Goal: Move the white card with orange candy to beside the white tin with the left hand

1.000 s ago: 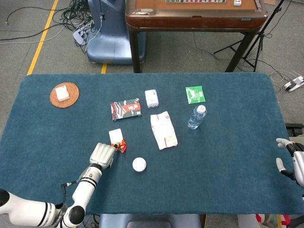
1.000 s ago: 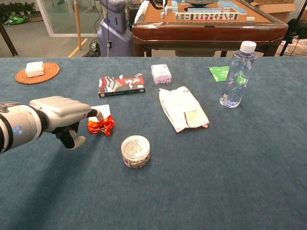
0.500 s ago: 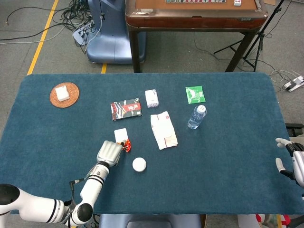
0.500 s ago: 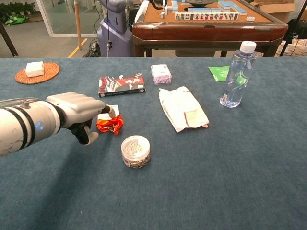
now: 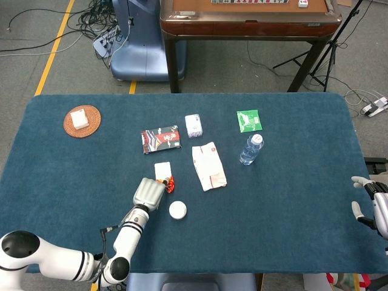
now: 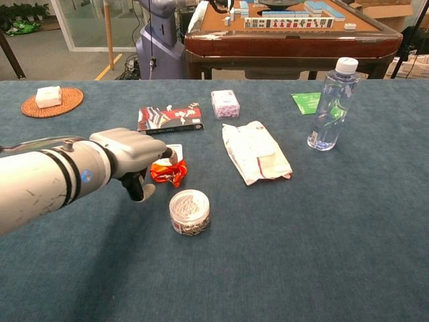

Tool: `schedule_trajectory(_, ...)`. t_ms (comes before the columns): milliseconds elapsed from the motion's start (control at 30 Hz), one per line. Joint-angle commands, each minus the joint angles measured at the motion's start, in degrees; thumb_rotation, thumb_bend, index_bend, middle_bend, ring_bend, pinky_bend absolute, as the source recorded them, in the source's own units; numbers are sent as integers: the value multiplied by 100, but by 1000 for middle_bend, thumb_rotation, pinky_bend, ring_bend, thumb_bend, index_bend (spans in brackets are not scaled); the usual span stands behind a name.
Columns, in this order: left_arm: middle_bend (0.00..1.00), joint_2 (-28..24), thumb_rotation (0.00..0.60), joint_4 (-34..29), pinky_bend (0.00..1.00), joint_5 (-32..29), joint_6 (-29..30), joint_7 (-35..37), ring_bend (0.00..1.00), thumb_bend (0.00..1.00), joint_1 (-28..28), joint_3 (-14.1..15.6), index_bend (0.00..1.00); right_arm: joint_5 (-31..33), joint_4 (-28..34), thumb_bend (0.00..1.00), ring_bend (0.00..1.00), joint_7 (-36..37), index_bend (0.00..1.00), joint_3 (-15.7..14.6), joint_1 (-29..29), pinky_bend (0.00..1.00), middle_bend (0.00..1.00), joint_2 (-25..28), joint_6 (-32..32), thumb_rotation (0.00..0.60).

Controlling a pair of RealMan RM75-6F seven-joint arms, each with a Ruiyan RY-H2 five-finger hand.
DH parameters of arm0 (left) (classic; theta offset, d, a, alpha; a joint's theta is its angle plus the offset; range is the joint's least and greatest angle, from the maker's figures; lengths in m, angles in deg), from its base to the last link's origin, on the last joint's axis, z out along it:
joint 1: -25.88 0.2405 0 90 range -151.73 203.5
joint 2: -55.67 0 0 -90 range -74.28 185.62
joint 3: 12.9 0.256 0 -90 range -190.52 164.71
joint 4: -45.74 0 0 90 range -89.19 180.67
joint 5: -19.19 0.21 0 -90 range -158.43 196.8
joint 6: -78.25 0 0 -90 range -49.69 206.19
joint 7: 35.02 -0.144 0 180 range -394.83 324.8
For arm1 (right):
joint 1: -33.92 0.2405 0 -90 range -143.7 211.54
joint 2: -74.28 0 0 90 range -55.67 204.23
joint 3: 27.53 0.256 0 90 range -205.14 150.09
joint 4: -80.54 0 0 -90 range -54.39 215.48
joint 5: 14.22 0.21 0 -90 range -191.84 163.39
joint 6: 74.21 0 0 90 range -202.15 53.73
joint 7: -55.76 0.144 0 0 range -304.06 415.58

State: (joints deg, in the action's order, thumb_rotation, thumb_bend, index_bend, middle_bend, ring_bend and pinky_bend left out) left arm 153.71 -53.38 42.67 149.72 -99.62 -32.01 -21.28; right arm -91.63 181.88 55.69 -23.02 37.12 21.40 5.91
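Orange candy on the card (image 6: 169,166) is pinched by the left hand (image 6: 134,153), just behind the tin (image 6: 189,211) near the desk's middle. Carrying step, I judge; next, set it down beside the tin. The right hand (image 5: 371,205) hangs open, empty.

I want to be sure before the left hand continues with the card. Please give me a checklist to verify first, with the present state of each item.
1. Left hand holds the white card with orange candy: ok, fingers are at its left edge, though the exact grip is hidden.
2. Card has reached the white tin: not ok; it lies behind and left of the tin, apart.
3. Space beside the tin is free: ok, bare cloth to its left and right.
4. White packet is clear of the path: ok, it lies to the right.
5. Right hand is out of the way: ok, at the table's right edge.
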Motion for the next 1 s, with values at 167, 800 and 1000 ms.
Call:
schedule_trajectory(167,1000,142,600,69,1000,-26,45,16,968,508,-81,-72,159,-29,8,406,278,5,265,-7,-6,392,343,2,15,600)
schedule_trajectory(800,712,-1441,600,-1776,906,2187,1592,701,660,410,946,916,70,56,-3,406,278,-257,265,-25,78,392,343,-107,-139,600)
schedule_trajectory(1000,404,-1950,600,-1720,721,3691,2256,1097,414,409,1654,1757,132,68,-13,323,279,-430,265,-45,118,392,343,-150,-197,600)
